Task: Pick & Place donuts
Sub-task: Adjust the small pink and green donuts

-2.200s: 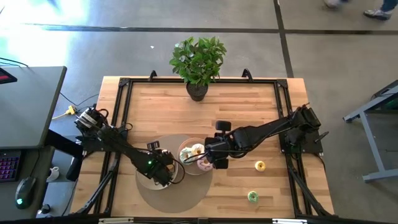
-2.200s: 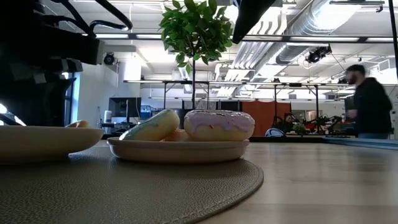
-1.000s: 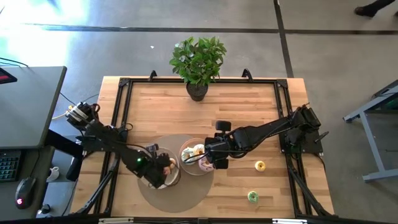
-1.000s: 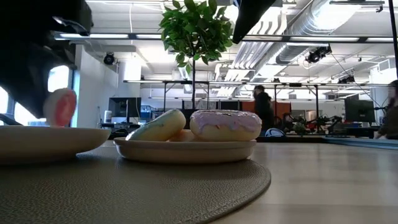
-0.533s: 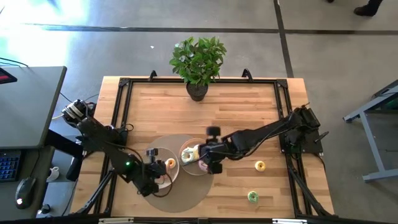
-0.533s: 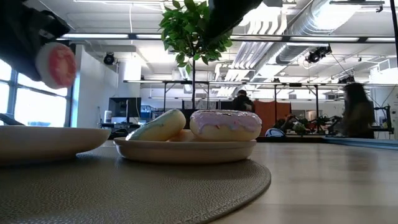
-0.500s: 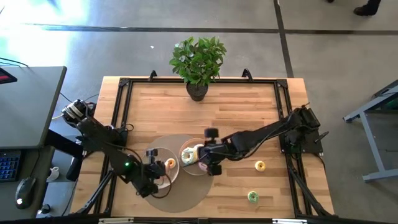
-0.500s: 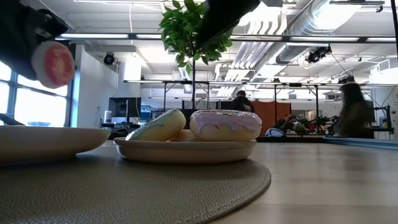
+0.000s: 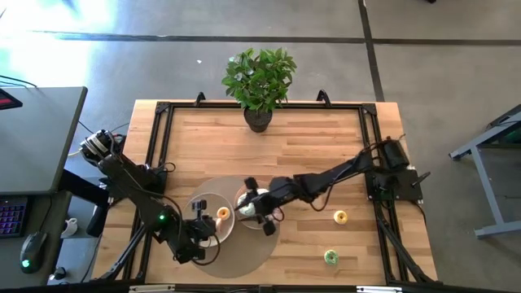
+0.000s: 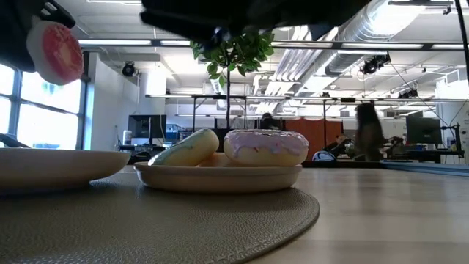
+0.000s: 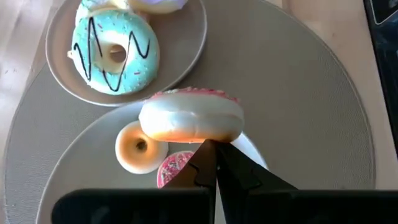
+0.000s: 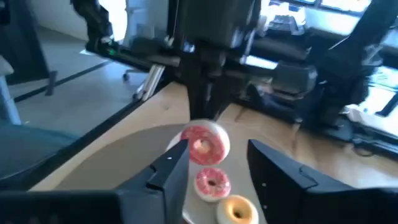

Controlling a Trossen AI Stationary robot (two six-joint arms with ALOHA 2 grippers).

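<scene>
You get the high view straight down on the whole worktop. The low view sits at worktop height, close to the plate, facing the room. The left wrist view looks down close on the mat; the right wrist view looks level across it. All four share the pink donut.

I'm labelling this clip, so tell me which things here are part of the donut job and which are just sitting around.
Job:
pink-iced donut held up by the left gripper
mini donuts on the near plate
iced donuts on the far plate
yellow donut and green donut loose on the table
right gripper, open

Lying about:
potted plant
round mat
</scene>
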